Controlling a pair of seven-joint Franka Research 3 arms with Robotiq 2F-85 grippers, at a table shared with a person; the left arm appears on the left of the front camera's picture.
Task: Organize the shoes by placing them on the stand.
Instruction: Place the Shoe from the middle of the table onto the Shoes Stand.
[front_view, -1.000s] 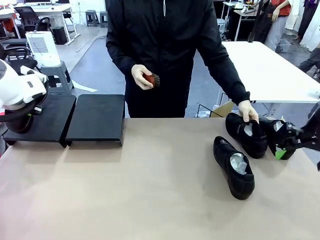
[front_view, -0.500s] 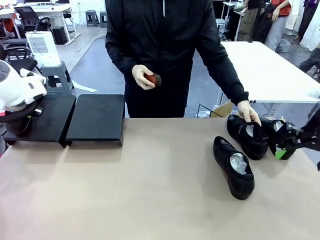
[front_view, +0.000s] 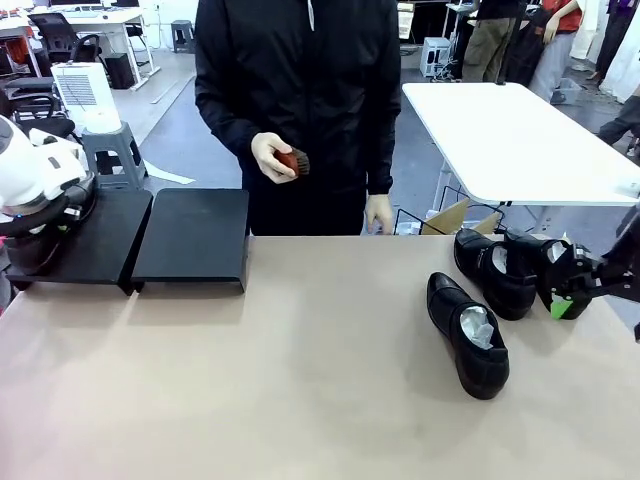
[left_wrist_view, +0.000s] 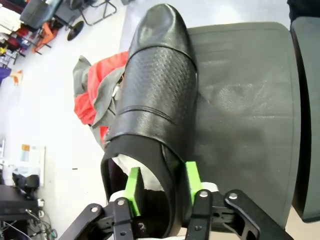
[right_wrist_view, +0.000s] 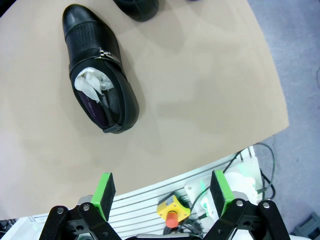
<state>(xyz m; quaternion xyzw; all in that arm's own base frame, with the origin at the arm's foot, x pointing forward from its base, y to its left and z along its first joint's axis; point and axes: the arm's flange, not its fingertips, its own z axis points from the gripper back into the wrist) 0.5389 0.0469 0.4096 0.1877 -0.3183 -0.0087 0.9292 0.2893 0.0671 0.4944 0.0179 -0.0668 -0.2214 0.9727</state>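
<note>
A glossy black shoe with white paper inside lies on the left panel of the black stand. My left gripper is open, its green pads astride the shoe's collar wall with a small gap. In the front view my left arm hangs over the stand. Three more shoes sit at the table's right: one nearer me and two behind it. My right gripper is open beside the rightmost shoe. The right wrist view has this gripper wide open, with a shoe ahead.
A person stands at the far side holding a small brown brush; the other hand hangs at the table's far edge. The table's edge runs under my right gripper, with a yellow emergency button below it.
The person's hand has let go of the shoe at the right and drawn back to the far edge. My left wrist has shifted slightly. The right arm has not moved.
</note>
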